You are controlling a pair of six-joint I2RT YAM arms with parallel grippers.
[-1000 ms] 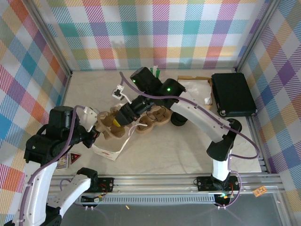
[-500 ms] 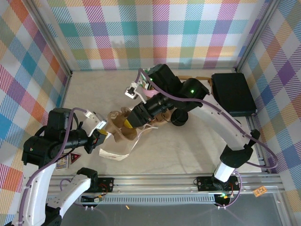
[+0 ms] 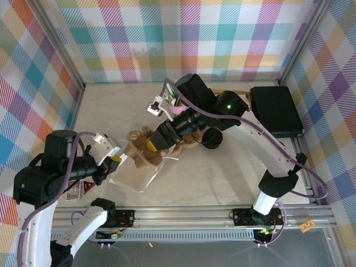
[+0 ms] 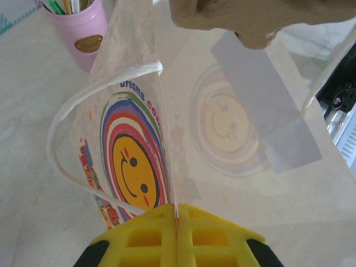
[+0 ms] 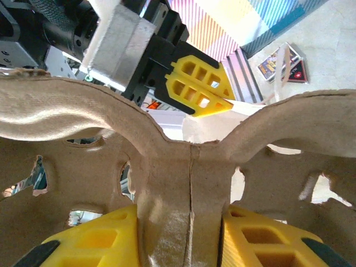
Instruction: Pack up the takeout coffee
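Observation:
The takeout coffee (image 3: 211, 138) shows as a black disc on the table, just right of my right wrist and apart from both grippers. My right gripper (image 3: 151, 146) is shut on the centre rib of a brown cardboard cup carrier (image 5: 189, 183), holding it tilted above the bag's mouth. My left gripper (image 4: 177, 214) is shut on the edge of a clear plastic bag (image 4: 233, 128) printed with smiley faces. In the top view that bag (image 3: 136, 177) lies open between my left gripper (image 3: 115, 159) and the carrier (image 3: 138, 146).
A black case (image 3: 275, 111) lies at the back right, with a flat cardboard box (image 3: 231, 97) beside it. Loose cards (image 3: 78, 190) lie near the left arm's base. A pink pen cup (image 4: 83, 25) stands beyond the bag.
My right gripper lifted the carrier a little higher and moved it slightly right, still over the bag. My left gripper shifted only slightly, still holding the bag's edge.

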